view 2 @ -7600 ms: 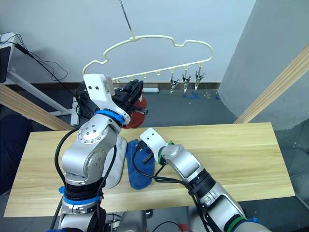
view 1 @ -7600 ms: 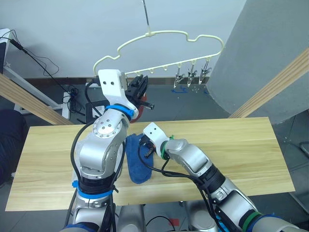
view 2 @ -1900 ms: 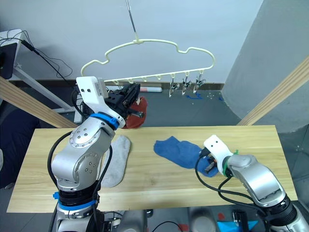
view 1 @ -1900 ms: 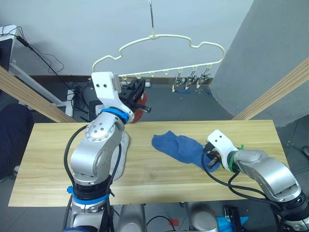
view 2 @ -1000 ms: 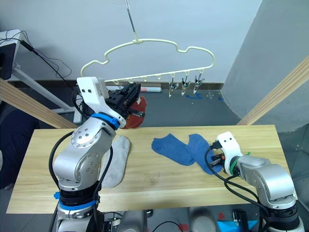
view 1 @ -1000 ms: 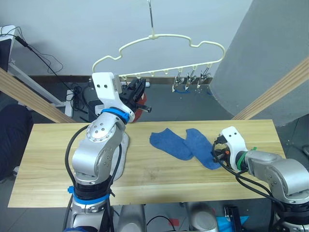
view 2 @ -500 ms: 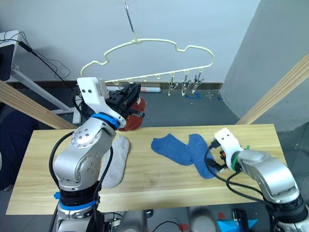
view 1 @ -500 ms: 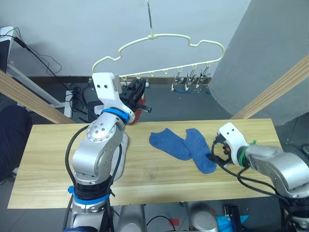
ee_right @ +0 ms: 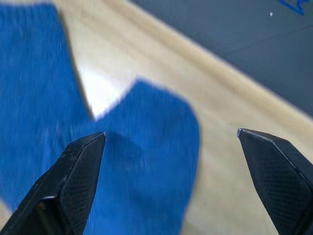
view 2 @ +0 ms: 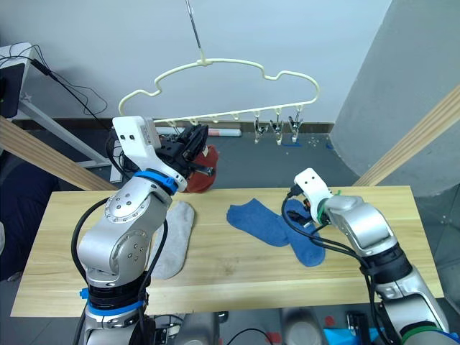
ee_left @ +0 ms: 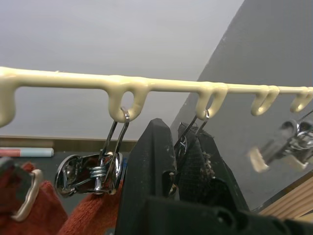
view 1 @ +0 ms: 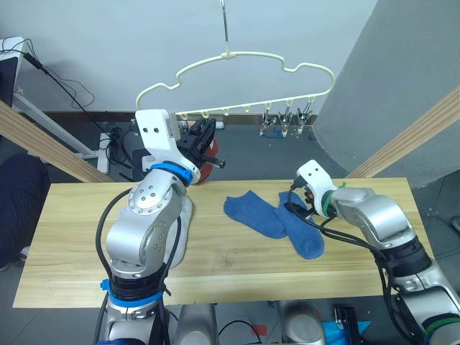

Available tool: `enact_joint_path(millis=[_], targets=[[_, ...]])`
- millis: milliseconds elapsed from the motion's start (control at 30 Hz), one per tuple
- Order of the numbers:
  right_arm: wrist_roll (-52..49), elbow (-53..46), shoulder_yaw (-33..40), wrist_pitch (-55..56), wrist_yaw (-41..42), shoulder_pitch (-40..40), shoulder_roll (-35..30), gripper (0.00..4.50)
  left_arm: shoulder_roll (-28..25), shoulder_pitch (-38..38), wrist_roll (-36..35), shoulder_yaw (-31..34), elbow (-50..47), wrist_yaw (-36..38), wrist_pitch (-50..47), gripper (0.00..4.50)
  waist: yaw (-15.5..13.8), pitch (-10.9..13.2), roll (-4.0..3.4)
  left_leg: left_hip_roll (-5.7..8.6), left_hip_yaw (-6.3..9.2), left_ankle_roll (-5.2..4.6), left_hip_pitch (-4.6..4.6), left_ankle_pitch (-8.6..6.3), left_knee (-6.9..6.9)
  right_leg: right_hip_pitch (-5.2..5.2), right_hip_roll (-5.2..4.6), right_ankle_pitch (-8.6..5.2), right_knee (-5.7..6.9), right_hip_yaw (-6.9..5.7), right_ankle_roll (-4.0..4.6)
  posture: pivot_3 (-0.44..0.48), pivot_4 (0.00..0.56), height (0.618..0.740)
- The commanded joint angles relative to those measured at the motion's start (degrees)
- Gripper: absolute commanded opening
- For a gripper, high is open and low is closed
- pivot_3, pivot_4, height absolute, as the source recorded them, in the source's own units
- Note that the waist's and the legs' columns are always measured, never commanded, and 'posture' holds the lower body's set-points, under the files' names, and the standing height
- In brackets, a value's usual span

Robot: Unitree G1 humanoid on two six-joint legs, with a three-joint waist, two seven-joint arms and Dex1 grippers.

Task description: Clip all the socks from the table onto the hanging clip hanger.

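Socks (view 1: 272, 219): two blue, one grey, perhaps one red.

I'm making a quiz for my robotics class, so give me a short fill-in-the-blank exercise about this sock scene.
1. The two socks lying side by side near the right gripper are ____ in colour.
2. The right gripper's fingers are ____ above the blue socks.
3. The sock already clipped to the clip hanger is ____ red.
4. The light grey sock lies flat on the ____.

Missing words: blue; open; rust; table
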State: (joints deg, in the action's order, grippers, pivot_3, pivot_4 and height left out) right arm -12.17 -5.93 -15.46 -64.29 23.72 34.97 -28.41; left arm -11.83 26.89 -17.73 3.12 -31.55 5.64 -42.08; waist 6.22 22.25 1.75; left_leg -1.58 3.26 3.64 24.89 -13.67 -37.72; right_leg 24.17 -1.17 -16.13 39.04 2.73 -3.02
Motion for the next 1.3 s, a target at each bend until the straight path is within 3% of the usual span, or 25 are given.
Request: enact_joint_path(millis=[33, 800, 933, 1233, 1300], targets=[[2.0, 2.6, -0.7, 2.2, -0.1, 0.7, 0.6, 4.49, -0.1, -0.8, 0.3, 0.1, -1.7, -0.6, -0.6, 0.18, -0.1, 0.0, 0.00, -0.01, 0.01, 0.00, 0.00, 0.00, 0.00, 0.00, 0.00, 0.00, 0.00, -0.02, 0.00, -0.165, 0.408, 0.740], [4.5, 2.9, -1.2, -8.4, -2.0, -1.3, 3.9, 4.49, -0.1, -1.2, 0.2, 0.1, -3.2, -1.4, -2.0, 0.18, -0.5, 0.0, -0.01, -0.03, 0.05, 0.00, -0.02, 0.00, 0.00, -0.03, 0.02, 0.01, 0.03, -0.04, 0.01, -0.148, 0.414, 0.740], [4.6, 2.7, -0.7, -8.9, -1.9, -1.1, 4.0, 3.31, -0.2, -1.2, 0.1, 0.2, -3.3, -1.4, -2.1, 0.18, -0.5, 0.0, -0.01, -0.03, 0.05, 0.00, -0.03, 0.00, -0.01, -0.04, 0.02, 0.01, 0.03, -0.04, 0.00, -0.148, 0.414, 0.740], [4.9, 2.4, -0.5, -8.8, -1.9, -1.4, 3.5, 0.20, 0.0, -1.3, 0.1, 0.1, -3.2, -1.3, -1.9, 0.18, -0.6, 0.0, -0.01, -0.02, 0.05, 0.00, -0.03, 0.00, -0.02, -0.04, 0.02, 0.01, 0.03, -0.04, 0.00, -0.150, 0.413, 0.740], [5.1, 2.2, -0.7, -8.0, -1.9, -1.4, 3.4, 0.01, -0.1, -1.4, 0.1, 0.1, -3.2, -1.2, -1.9, 0.18, -0.6, 0.0, -0.01, -0.02, 0.05, 0.00, -0.02, 0.00, -0.02, -0.05, 0.02, 0.02, 0.03, -0.04, -0.01, -0.157, 0.413, 0.740]])
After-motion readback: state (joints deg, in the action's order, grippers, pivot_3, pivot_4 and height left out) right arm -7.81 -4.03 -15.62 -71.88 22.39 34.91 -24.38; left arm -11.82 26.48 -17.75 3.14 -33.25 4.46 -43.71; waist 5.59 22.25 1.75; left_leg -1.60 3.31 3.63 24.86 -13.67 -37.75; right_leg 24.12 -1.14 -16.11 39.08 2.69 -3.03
